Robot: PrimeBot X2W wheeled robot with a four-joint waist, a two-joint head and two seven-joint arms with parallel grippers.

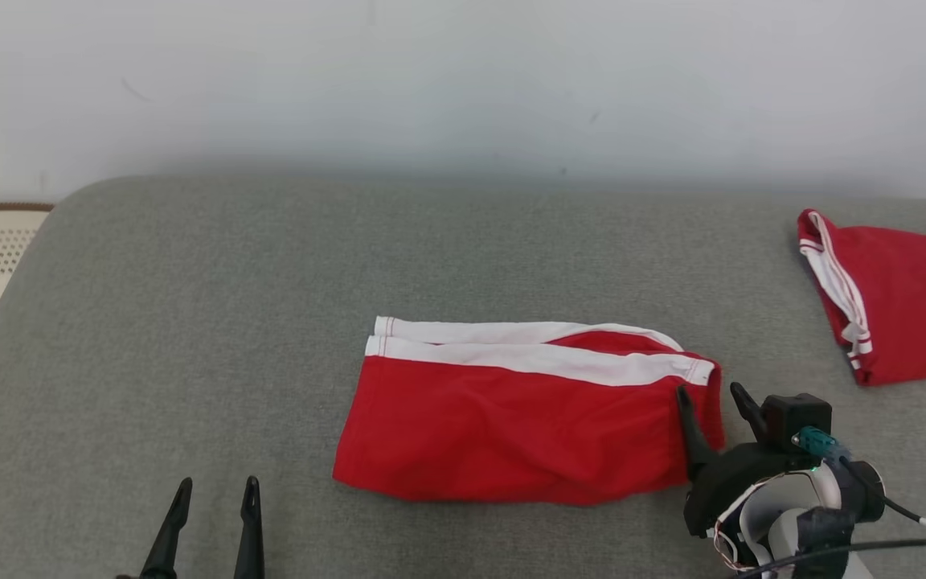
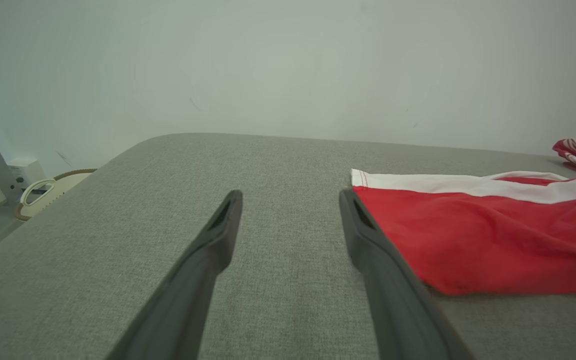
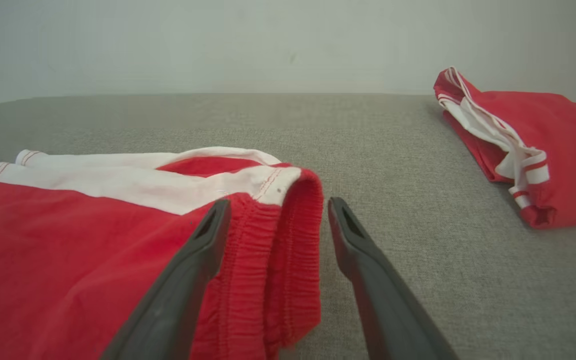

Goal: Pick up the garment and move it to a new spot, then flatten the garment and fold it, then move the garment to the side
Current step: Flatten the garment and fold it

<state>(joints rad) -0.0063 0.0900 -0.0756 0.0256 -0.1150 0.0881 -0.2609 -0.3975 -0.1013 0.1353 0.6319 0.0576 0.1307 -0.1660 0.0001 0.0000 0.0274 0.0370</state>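
Dark tapered fingers [image 1: 250, 523], white wrist [image 1: 784, 527] — black cable [image 1: 901, 509]

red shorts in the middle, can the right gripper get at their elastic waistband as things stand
Probably yes: the right gripper is open, its jaws on either side of the elastic waistband of the red shorts, with nothing in between.

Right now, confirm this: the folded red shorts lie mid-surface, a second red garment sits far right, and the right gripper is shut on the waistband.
Not shut: the right wrist view shows the right gripper open, fingers spread either side of the waistband of the red shorts. The rest holds.
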